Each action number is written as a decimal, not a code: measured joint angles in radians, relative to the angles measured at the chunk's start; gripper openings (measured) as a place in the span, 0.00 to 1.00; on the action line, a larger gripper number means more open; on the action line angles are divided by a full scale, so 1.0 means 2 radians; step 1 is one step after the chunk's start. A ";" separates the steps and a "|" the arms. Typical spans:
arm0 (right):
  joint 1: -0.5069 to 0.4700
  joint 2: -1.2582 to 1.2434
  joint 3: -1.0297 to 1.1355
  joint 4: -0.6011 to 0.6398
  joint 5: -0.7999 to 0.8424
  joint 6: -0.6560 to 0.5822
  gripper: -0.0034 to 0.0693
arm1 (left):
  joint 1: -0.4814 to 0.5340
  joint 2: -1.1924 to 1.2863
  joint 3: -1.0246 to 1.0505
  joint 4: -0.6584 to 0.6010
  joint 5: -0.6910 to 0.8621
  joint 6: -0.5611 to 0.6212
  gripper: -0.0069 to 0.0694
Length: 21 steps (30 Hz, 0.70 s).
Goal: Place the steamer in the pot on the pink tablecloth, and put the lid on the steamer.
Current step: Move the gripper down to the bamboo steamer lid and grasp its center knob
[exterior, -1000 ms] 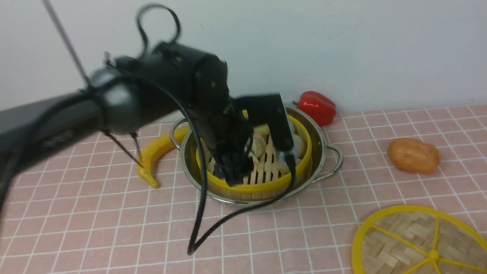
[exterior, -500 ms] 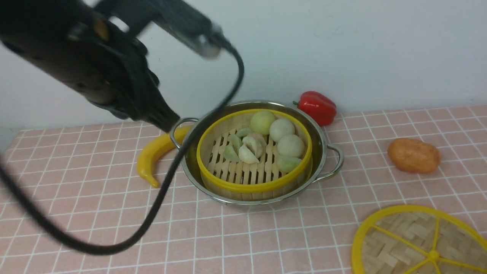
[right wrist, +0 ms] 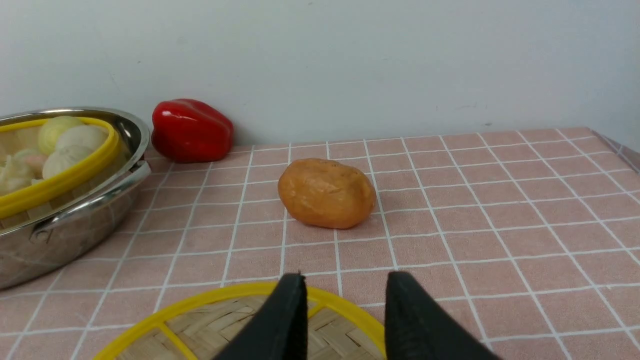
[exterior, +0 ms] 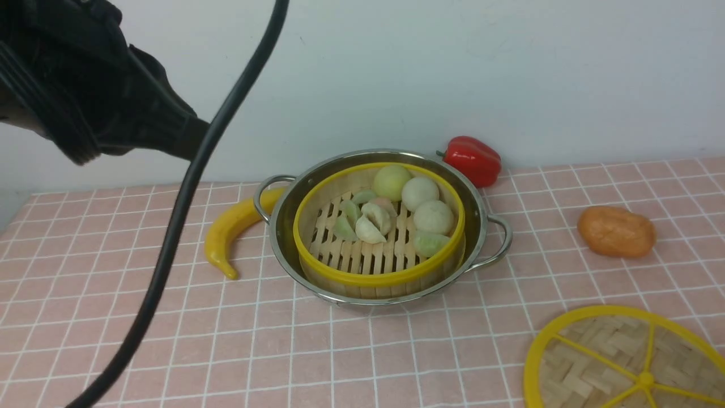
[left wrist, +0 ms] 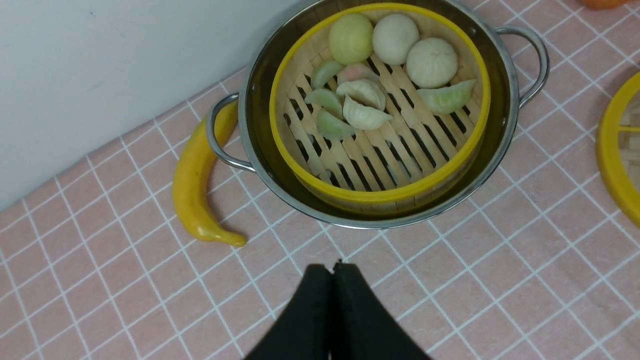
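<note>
The steamer [exterior: 374, 277], a bamboo basket with a yellow rim holding toy buns and dumplings, sits inside the steel pot [exterior: 480, 218] on the pink tablecloth [exterior: 396, 351]. The lid [exterior: 612, 351] lies flat on the cloth at the front right. My left arm [exterior: 85, 102] is raised at the upper left, well clear of the pot. In the left wrist view my left gripper [left wrist: 332, 270] is shut and empty above the cloth, near the pot [left wrist: 505, 100]. My right gripper [right wrist: 345, 280] is open and empty high above the cloth, nearer the front than the lid's [right wrist: 225, 325] far rim.
A yellow banana [exterior: 226, 232] lies against the pot's left handle. A red pepper [exterior: 473, 158] sits by the back wall, and an orange potato [exterior: 616, 231] lies right of the pot. A black cable [exterior: 170, 249] hangs across the left side.
My left gripper has left the steamer and risen up and back to the left, now shut. The steamer stays in the pot. The lid has not moved.
</note>
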<state>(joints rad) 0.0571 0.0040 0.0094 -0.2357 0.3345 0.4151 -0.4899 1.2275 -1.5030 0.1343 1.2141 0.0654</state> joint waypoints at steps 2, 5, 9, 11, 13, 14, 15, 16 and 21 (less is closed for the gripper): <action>0.000 0.000 0.000 0.000 0.000 0.000 0.38 | 0.000 -0.001 0.012 0.009 -0.008 0.003 0.09; 0.000 0.000 0.000 0.000 0.000 0.000 0.38 | 0.000 -0.003 0.030 0.019 -0.032 0.004 0.11; 0.000 0.000 0.000 0.000 0.000 0.000 0.38 | 0.007 -0.006 0.051 0.023 -0.045 0.003 0.14; 0.000 0.000 0.000 0.000 0.000 0.000 0.38 | 0.013 -0.006 0.055 0.026 -0.045 0.001 0.15; 0.000 0.000 0.000 0.000 0.000 0.000 0.38 | 0.017 -0.006 0.057 0.029 -0.045 -0.001 0.16; 0.000 0.000 0.000 0.000 0.000 0.000 0.38 | 0.022 -0.006 0.057 0.029 -0.046 -0.001 0.17; 0.000 0.000 0.000 0.000 0.000 0.000 0.38 | 0.030 -0.007 0.057 0.028 -0.046 -0.001 0.18; 0.000 0.000 0.000 0.000 0.000 0.000 0.38 | 0.039 -0.009 0.057 0.025 -0.047 -0.001 0.18; 0.000 0.000 0.000 0.000 0.000 0.000 0.38 | 0.143 -0.069 0.097 -0.026 -0.114 0.015 0.19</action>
<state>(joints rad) 0.0571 0.0040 0.0094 -0.2357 0.3345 0.4151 -0.2036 1.0886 -1.3098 0.0815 0.9860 0.0946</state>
